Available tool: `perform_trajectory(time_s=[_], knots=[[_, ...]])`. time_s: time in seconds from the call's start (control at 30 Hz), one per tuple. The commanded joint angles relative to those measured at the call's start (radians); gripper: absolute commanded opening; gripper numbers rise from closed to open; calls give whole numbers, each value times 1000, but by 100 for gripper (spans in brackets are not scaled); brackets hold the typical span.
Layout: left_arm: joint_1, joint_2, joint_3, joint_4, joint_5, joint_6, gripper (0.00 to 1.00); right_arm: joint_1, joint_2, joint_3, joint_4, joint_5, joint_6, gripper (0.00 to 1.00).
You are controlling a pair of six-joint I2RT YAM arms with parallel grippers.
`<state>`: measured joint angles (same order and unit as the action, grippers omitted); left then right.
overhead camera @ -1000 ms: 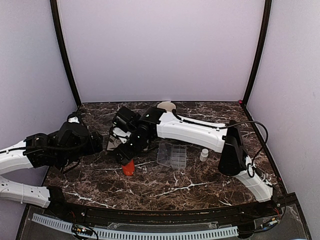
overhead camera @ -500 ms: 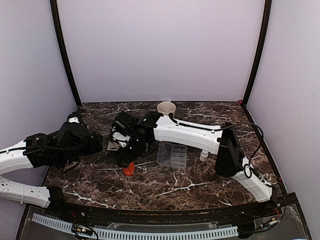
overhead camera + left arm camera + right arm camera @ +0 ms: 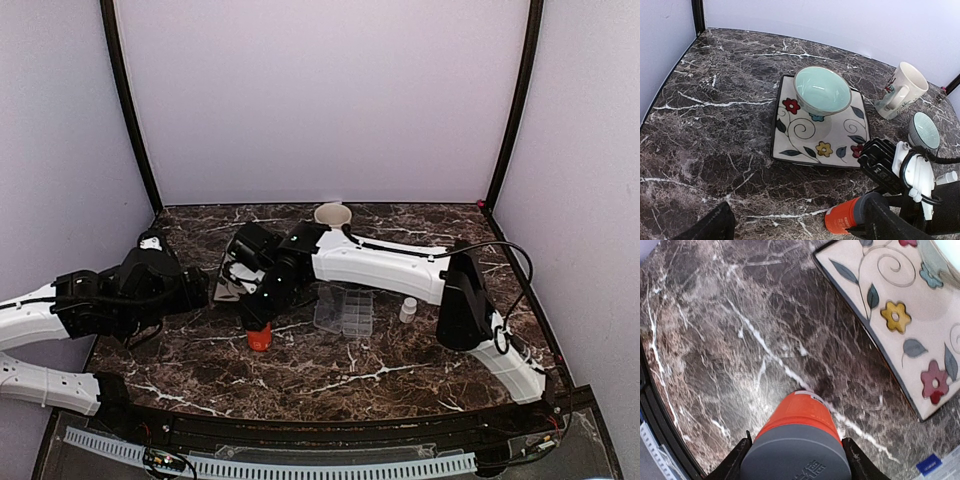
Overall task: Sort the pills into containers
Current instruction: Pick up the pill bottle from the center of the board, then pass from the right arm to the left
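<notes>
An orange bottle [image 3: 258, 337] with a grey cap stands on the marble table in front of the plate. My right gripper [image 3: 259, 318] reaches across from the right, and its fingers [image 3: 740, 456] press on both sides of the grey cap [image 3: 796, 455]. The bottle also shows in the left wrist view [image 3: 842, 218]. My left gripper [image 3: 200, 288] is open and empty, just left of the bottle and well above the table [image 3: 800, 225]. The clear pill box [image 3: 345, 310] lies right of the bottle. No pills show in any view.
A square flowered plate [image 3: 805, 135] holds a pale green bowl [image 3: 821, 90]. A cream mug [image 3: 902, 90] and a second bowl [image 3: 924, 131] stand to its right. A small white bottle [image 3: 408, 310] stands right of the pill box. Walls close in on all sides.
My right arm has shifted a little over the orange bottle, uncovering the mug behind it. My left gripper has barely moved. The bottle has stayed in place.
</notes>
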<state>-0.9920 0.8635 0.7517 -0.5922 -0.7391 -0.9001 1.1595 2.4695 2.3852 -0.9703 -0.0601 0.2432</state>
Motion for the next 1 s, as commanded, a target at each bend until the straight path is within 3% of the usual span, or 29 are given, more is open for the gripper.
perform_trajectory(time_s=[0.0, 0.17, 0.47, 0.73, 0.97], knots=[[4, -7, -25, 108, 41, 59, 95, -20, -139, -100, 56, 22, 2, 23], [14, -2, -54, 304, 158, 165, 99, -86, -354, -319, 192, -20, 42, 20], [99, 162, -23, 635, 525, 240, 99, -208, -697, -717, 397, -165, 118, 19], [185, 295, -44, 1001, 903, 199, 92, -306, -897, -922, 559, -310, 217, 19], [254, 435, -13, 1204, 1250, 125, 88, -365, -1007, -1033, 648, -415, 280, 18]])
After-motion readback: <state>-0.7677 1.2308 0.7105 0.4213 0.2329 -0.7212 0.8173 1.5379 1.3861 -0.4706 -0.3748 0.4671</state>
